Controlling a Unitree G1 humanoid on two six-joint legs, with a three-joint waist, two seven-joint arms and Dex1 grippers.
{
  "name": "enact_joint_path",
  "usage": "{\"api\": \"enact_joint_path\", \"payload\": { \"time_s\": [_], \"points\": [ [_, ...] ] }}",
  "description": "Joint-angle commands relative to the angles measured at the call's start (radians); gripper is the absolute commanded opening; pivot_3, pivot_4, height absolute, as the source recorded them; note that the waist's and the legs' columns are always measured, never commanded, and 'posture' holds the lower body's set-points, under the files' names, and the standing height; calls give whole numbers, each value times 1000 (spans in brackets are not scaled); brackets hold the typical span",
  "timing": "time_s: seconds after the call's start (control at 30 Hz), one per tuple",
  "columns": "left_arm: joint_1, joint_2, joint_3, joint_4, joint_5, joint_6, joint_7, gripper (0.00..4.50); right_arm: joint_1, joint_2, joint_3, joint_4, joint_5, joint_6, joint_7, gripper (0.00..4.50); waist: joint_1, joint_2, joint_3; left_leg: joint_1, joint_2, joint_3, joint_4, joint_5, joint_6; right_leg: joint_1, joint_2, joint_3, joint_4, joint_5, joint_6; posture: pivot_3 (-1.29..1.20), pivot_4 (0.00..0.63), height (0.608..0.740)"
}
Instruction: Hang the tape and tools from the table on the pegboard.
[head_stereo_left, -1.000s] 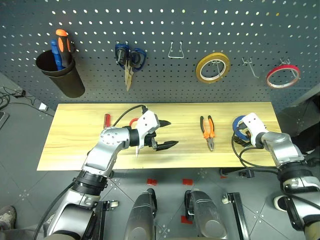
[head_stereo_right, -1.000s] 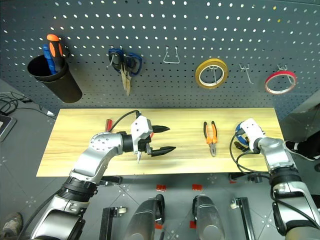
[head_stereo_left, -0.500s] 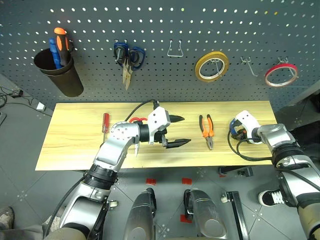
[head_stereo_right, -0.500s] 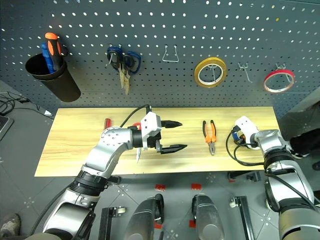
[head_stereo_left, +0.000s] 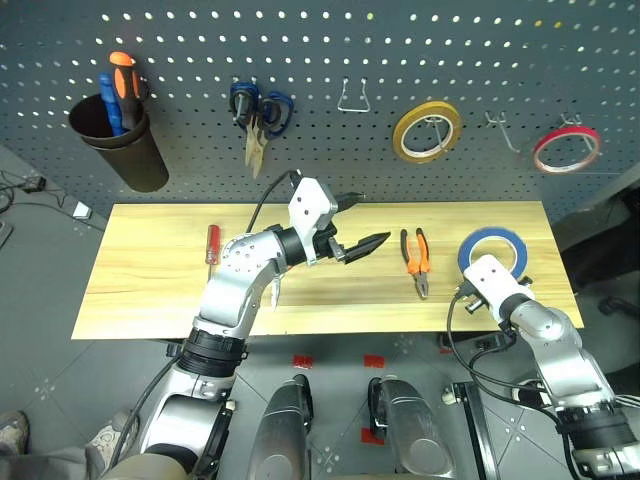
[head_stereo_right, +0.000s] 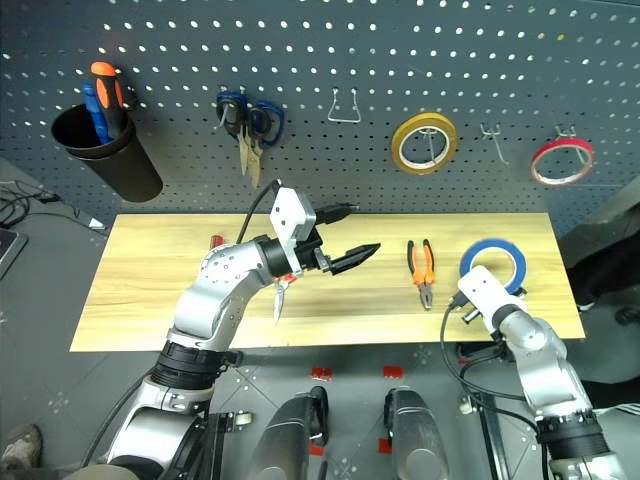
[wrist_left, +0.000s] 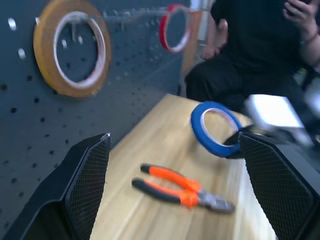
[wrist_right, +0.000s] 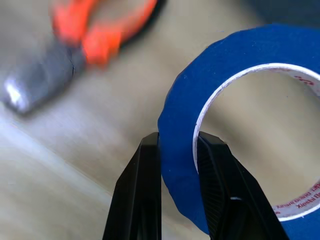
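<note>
Right claw (wrist_right: 177, 150) pinches thin blue tape ring (head_stereo_left: 493, 250) by its wall; left claw (head_stereo_left: 358, 222) gapes empty; we keep ring upright, aiming core at free metal hook (head_stereo_left: 499, 130) on dark grey pegboard (head_stereo_left: 330, 40)

Light grained wood table (head_stereo_left: 150, 290), matt perforated pegboard (head_stereo_left: 320, 120), smooth blue tape (head_stereo_left: 493, 250).

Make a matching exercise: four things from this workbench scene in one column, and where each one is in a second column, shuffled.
Things
1. blue tape
2. pliers
3. yellow tape
4. orange screwdriver

Places
A. lying flat on the table
B. standing in the black cup
C. pinched by its rim in the right gripper
D. hanging on a pegboard hook

Pairs: 1-C, 2-A, 3-D, 4-B
</note>
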Motion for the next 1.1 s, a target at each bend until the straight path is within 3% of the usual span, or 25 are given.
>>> {"api": "enact_joint_path", "payload": {
  "time_s": [0.03, 0.23, 0.43, 0.7, 0.93, 1.1],
  "points": [
    [17, -8, 9, -129, -35, 38, 39, 4292, -28, 33, -5, -220, -63, -57, -75, 683, -6, 0, 0, 1, 0, 0, 0, 0, 0, 0, 1, 0, 1, 0, 0, -229, 335, 740],
    [-8, -22, 8, -151, -41, 65, 77, 4292, -196, 40, -41, -163, -12, -79, -52, 682, -7, 0, 0, 1, 0, -2, 0, 1, -1, 0, 2, 0, 1, 0, -1, -238, 330, 740],
    [-9, -15, 8, -143, -36, 59, 89, 4292, -342, 34, -79, 36, 67, -113, -29, 682, -7, 0, 0, 1, 0, -1, -1, 1, 0, 1, 1, 0, -1, 0, -1, -220, 328, 740],
    [-4, -6, 13, -133, -34, 52, 91, 4292, -421, 34, -104, 171, 147, -142, -8, 682, -7, 0, 0, 0, 0, -1, 0, 1, 0, 1, 0, -1, -1, 0, -1, -210, 328, 740],
    [22, 40, 23, -111, -27, 46, 65, 4292, -339, 75, -83, 84, 193, -76, 6, 2883, -7, 0, 0, 0, 0, -1, -1, 1, 0, 0, 0, -1, -1, 0, -1, -215, 329, 740],
    [74, 184, 0, -45, 49, -61, -34, 4292, -227, 141, -57, -32, 235, 158, 12, 4482, -9, 0, 0, 0, 1, -1, -1, 1, 0, 0, 1, 0, 0, 0, -1, -217, 330, 740]
  ]
}}
